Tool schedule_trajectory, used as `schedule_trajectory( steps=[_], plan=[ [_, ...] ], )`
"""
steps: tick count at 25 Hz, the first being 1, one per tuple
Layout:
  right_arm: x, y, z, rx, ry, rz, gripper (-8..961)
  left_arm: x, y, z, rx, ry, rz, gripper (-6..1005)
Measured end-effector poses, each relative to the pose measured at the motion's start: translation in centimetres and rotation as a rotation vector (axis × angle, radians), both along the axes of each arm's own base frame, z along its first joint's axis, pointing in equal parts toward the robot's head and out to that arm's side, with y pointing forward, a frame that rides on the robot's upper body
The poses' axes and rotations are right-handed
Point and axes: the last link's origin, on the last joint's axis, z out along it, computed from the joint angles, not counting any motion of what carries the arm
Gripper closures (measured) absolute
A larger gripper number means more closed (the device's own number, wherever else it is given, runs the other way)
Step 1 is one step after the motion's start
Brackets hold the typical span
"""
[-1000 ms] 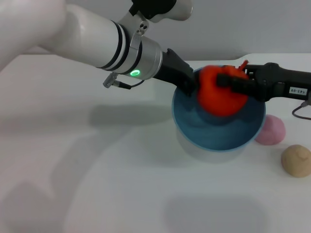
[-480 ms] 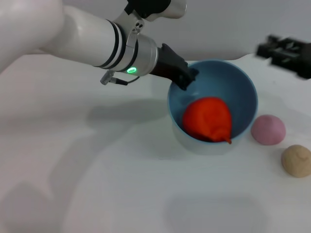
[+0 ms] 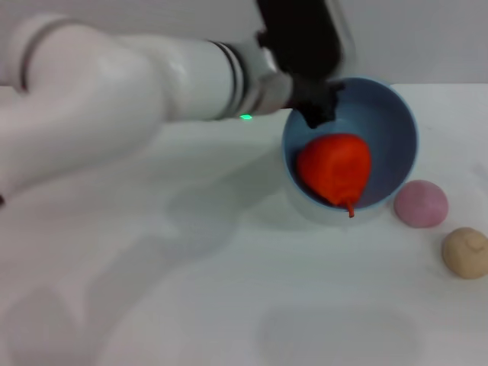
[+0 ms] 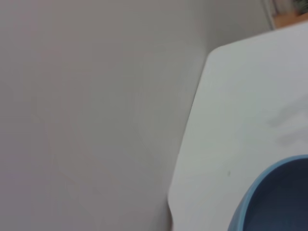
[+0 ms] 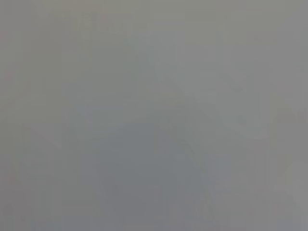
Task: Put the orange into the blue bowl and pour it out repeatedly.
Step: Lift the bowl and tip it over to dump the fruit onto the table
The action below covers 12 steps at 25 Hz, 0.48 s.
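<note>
The white table (image 3: pixel 229 290) fills the head view, and the left arm (image 3: pixel 137 91) reaches across it (blurred, cut off at the frame's left). The blue bowl (image 3: pixel 393 130) is tilted toward the camera, its far-left rim gripped by the left gripper (image 3: pixel 316 110), clamped on it. The orange (image 3: pixel 335 168) lies inside the bowl, near the lower rim. Beside the bowl sit a pink ball (image 3: pixel 422 203) and a tan ball (image 3: pixel 465 252). The right gripper appears nowhere; its wrist view is plain grey.

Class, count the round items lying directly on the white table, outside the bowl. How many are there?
2. The pink ball sits just right of the blue bowl; the tan ball lies nearer the robot, beside it. More may be hidden behind the arm.
</note>
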Motion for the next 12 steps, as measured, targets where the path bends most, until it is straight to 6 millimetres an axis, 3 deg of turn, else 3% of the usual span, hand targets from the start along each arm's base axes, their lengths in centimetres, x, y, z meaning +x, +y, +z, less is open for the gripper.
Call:
schedule_trajectory(
  steps=[6,12],
  plan=[
    [2.2,-1.2,-1.6,-0.001,0.021,-0.116,364,0.8,-2.4,-2.2,0.086,0.115,-0.303,999],
    [2.4,-0.9,-2.0,-0.013,0.018,-0.139,363,0.3,-4.8,-2.9,0.149,0.164,-0.531,1000]
  ],
)
